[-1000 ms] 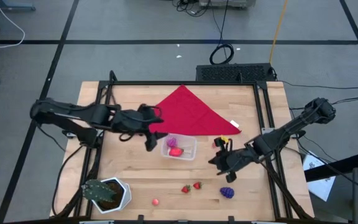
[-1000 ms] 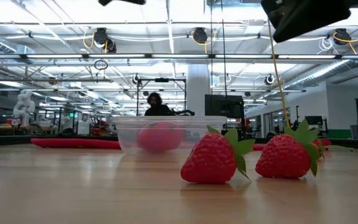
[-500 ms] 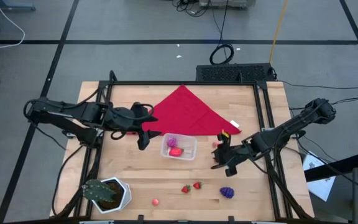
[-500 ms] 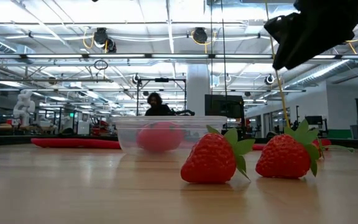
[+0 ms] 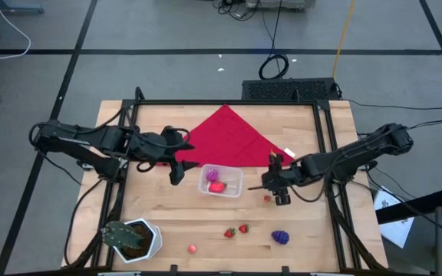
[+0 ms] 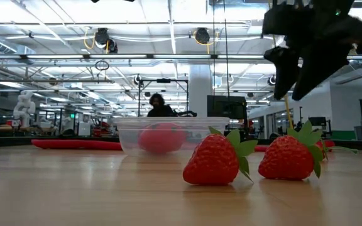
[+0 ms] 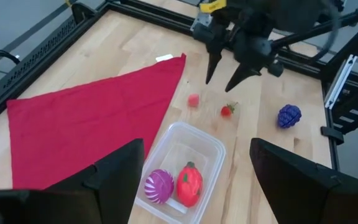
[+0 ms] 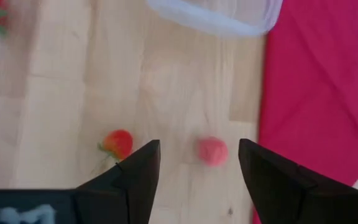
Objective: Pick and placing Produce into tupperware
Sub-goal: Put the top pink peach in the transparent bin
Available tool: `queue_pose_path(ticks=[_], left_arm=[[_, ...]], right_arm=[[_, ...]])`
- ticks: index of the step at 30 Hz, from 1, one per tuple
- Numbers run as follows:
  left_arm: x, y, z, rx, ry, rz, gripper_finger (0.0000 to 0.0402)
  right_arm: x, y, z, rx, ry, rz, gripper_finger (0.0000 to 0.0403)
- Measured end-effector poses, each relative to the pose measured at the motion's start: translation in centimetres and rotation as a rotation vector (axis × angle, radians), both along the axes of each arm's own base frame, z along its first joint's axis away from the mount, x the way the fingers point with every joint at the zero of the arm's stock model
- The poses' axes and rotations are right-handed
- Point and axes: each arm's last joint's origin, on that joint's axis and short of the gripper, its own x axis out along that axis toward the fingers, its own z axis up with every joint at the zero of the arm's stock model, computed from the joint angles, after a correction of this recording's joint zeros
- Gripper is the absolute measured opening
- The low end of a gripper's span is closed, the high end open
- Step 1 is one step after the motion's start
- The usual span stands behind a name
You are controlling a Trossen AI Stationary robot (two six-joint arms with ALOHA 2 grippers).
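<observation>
Two spread grippers — right gripper (image 5: 274,192) over pink ball (image 8: 212,150), left gripper (image 5: 176,170) beside tupperware (image 5: 236,184).

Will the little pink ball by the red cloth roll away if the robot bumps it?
Probably, yes. The pink ball looks round and sits on flat bare wood, so a nudge could send it rolling. It looks tiny, so likely light. The right gripper, fingers spread, could easily knock it sideways.

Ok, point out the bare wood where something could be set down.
Free: the stretch between the plant pot and the tupperware, and the corner right of the red cloth. Crowded: around the right gripper, open over a small strawberry, and the front edge with two strawberries and grapes.
</observation>
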Motion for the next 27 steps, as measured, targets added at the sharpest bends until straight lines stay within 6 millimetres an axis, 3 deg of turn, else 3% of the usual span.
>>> queue_pose_path(ticks=[12, 19, 27], left_arm=[[0.0, 0.0, 0.0, 0.018, 0.001, -0.012, 0.0296], [0.0, 0.0, 0.0, 0.023, 0.002, -0.016, 0.0296], [-0.1, 0.0, -0.1, 0.026, 0.018, -0.016, 0.0296]], right_arm=[[1.7, -1.4, -3.5, -0.017, 0.164, -0.004, 0.0206], [2.1, -1.9, -4.2, -0.026, 0.184, -0.007, 0.0206], [1.2, -2.1, -6.3, -0.021, 0.171, -0.014, 0.0206]])
